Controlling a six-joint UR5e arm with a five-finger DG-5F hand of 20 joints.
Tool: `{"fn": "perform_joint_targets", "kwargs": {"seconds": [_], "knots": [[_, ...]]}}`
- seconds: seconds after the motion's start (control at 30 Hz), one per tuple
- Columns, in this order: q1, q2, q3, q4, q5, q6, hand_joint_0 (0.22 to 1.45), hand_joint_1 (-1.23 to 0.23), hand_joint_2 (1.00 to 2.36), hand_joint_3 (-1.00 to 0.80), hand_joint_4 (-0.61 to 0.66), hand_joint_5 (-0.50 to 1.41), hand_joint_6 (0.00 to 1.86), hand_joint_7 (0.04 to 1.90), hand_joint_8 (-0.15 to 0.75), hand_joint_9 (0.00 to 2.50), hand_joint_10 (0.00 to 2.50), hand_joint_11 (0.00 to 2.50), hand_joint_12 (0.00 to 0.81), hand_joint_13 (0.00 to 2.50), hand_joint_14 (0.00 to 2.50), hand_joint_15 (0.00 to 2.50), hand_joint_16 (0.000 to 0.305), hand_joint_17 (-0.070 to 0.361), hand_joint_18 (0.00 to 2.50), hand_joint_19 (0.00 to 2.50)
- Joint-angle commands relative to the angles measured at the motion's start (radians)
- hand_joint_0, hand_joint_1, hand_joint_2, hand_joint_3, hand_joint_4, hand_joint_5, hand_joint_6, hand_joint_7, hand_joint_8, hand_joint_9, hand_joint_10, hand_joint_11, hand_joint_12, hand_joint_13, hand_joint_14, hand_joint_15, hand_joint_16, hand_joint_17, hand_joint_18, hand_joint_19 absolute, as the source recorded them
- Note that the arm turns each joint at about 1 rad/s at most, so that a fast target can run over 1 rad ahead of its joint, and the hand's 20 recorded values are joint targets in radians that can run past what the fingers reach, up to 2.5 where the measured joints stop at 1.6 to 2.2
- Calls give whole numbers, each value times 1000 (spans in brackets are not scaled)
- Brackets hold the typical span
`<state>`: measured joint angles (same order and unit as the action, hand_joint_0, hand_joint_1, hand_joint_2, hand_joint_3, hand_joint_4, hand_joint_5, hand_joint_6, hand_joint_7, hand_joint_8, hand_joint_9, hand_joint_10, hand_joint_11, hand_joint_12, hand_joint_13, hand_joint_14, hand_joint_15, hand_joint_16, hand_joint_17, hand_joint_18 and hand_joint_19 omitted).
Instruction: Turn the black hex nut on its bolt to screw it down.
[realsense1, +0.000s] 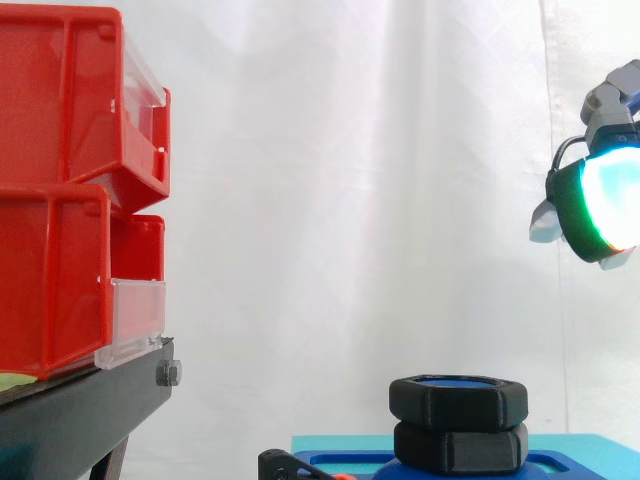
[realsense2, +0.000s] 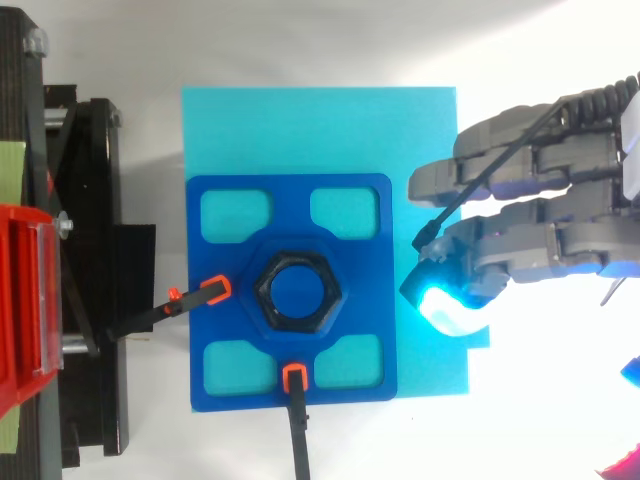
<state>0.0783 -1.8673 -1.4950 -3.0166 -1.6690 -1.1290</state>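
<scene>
Two stacked black hex nuts (realsense1: 458, 404); one hand (realsense2: 540, 245).

The hand (realsense1: 600, 200) runs off the side view's right edge, palm unseen. The bottom edge cuts the blue base (realsense1: 350, 464) under the black hex nut (realsense1: 458, 402). The thread of the bolt (realsense2: 297, 288) is probably hidden inside that nut.
</scene>
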Motion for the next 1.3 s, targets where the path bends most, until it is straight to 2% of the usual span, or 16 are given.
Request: {"fn": "perform_joint_targets", "kwargs": {"seconds": [0.0,1.27], "knots": [[0,0,1,1,0,0,457,-453,1000,-500,252,-167,504,950,268,600,0,31,403,338,0,0,58,131,268,336],[0,0,-1,1,0,0,469,-439,1000,-500,252,-168,504,938,269,592,0,31,400,345,0,0,57,128,299,345]]}}
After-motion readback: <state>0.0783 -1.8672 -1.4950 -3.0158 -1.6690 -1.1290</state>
